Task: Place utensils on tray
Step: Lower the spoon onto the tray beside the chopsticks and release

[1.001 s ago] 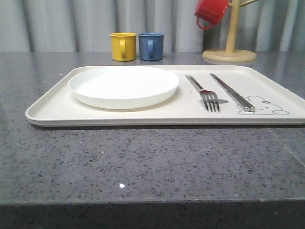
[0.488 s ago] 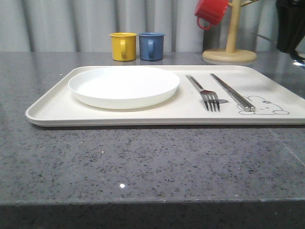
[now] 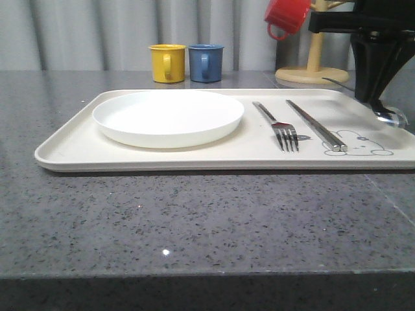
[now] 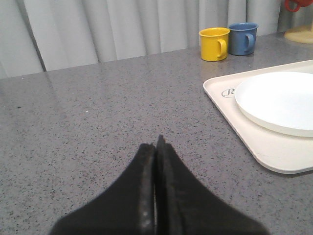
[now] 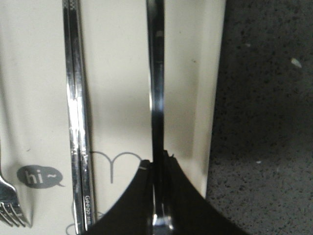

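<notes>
Grey speckled stone makes up the table [image 3: 194,220] under me, and pale pleated curtains [image 3: 84,32] hang behind it. At the back stand a yellow mug [image 3: 166,63] and a blue mug [image 3: 205,62] side by side, with a red mug [image 3: 286,16] hung on a wooden mug tree [image 3: 312,65] further right. The cream tray [image 3: 78,139] lies across the middle. On it the white plate [image 3: 168,116] sits toward its left half, the fork [image 3: 279,126] lies right of the plate, and the chopsticks [image 3: 316,125] lie together just right of the fork, their near tips by the drawn animal [image 3: 363,144].

My right gripper [image 5: 157,169] is clamped tight on the spoon [image 5: 155,78], pinching its slim handle between closed fingers; the spoon runs alongside the chopsticks [image 5: 78,122], between them and the tray's right rim [image 5: 210,98]. From the front its bowl [image 3: 388,116] shows low over the tray's right end; I cannot tell whether it touches. My left gripper [image 4: 155,147] is pressed closed with nothing in it, over bare table left of the tray.

A second ago my right arm [image 3: 376,45] was out of the front view; half a second ago it showed at the top right edge. Now it has come down over the tray with the spoon. Plate, fork and chopsticks have not shifted.
</notes>
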